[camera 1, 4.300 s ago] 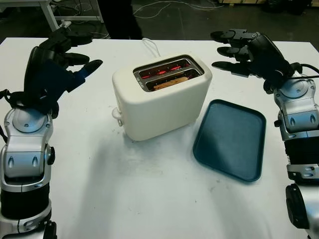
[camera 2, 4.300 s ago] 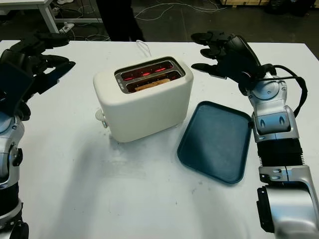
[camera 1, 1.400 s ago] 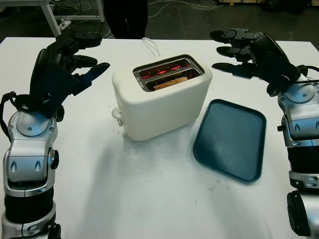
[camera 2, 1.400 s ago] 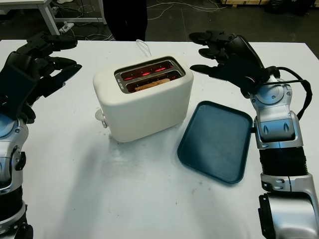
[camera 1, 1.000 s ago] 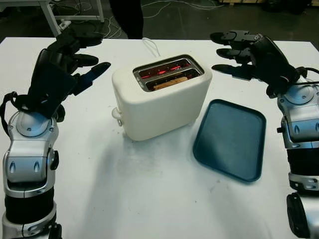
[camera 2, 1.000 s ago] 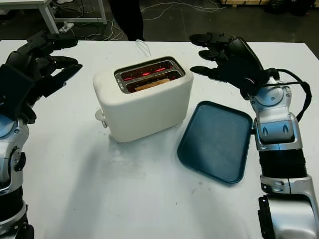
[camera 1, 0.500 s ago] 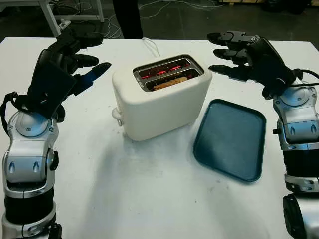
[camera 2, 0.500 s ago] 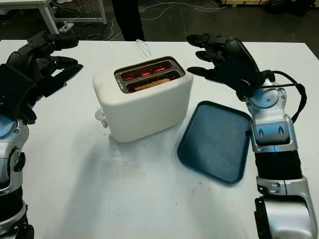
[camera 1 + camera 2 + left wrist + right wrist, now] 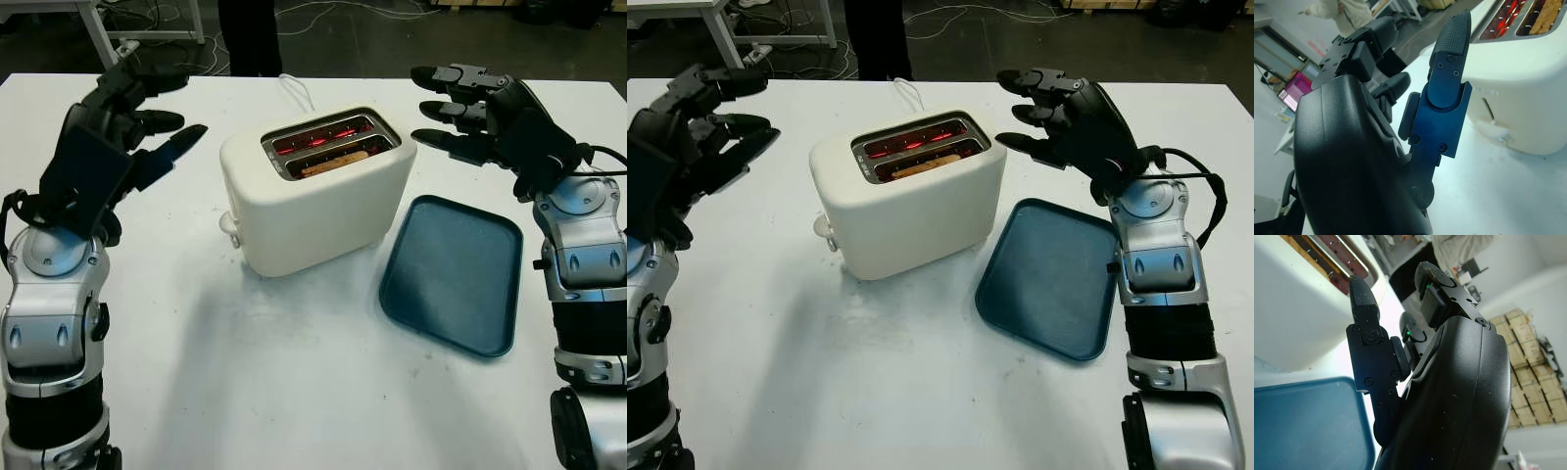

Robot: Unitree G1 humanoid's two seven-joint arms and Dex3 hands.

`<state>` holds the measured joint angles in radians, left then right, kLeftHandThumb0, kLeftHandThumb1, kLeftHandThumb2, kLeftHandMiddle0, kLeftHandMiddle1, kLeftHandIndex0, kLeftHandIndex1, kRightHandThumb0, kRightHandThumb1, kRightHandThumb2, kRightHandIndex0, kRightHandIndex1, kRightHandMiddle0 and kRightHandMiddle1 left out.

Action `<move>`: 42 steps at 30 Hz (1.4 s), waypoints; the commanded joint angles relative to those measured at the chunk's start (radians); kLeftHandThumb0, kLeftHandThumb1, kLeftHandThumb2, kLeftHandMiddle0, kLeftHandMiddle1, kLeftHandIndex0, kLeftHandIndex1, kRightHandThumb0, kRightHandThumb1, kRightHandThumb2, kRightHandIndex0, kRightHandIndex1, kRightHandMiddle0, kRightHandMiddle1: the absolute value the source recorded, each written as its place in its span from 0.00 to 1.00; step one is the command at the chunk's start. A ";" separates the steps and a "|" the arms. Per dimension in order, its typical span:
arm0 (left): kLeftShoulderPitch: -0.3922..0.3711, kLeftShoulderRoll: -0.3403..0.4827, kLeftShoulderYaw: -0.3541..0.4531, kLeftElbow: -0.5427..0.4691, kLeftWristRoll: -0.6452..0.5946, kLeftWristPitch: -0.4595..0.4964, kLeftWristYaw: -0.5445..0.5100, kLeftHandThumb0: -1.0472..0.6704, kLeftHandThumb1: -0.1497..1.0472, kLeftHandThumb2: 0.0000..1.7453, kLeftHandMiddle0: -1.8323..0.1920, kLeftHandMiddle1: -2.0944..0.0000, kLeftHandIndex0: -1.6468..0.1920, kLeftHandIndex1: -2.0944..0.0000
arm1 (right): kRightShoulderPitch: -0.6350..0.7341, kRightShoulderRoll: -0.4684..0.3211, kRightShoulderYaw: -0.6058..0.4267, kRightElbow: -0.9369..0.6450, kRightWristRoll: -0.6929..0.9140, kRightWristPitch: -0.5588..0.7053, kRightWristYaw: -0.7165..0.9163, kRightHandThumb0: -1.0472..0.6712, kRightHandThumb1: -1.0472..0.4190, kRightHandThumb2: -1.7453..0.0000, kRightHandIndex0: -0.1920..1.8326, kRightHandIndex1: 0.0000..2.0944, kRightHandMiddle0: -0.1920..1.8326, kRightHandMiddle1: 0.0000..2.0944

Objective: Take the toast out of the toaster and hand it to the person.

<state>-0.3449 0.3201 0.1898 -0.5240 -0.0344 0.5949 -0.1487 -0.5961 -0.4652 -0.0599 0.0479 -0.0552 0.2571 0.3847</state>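
Note:
A cream toaster [image 9: 318,191] stands mid-table with both slots glowing red. A slice of toast [image 9: 336,162] sits low in the near slot, its top edge just showing. My left hand [image 9: 137,127] is raised to the left of the toaster, open, apart from it. My right hand [image 9: 460,103] is raised to the right of the toaster, open, fingers pointing toward its top corner without touching. A person in dark trousers [image 9: 248,34] stands beyond the table's far edge.
A dark teal tray [image 9: 453,274] lies flat on the white table to the right of the toaster. The toaster's white cord [image 9: 296,93] runs off the far edge. Bare tabletop [image 9: 294,372] stretches in front.
The left hand has drifted slightly left and back. The right hand has shifted a little, staying near the toaster's right top corner. The person behind has moved slightly.

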 commanded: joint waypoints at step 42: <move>0.025 -0.019 -0.007 -0.069 -0.046 0.083 0.023 0.23 0.87 0.00 0.91 0.45 0.87 0.55 | 0.069 0.040 -0.039 -0.081 0.107 0.079 -0.018 0.35 0.09 0.98 0.33 0.01 0.32 0.01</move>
<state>-0.3284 0.2953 0.1811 -0.5829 -0.0805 0.6763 -0.1305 -0.5176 -0.4211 -0.0973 -0.0185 0.0422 0.3203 0.3690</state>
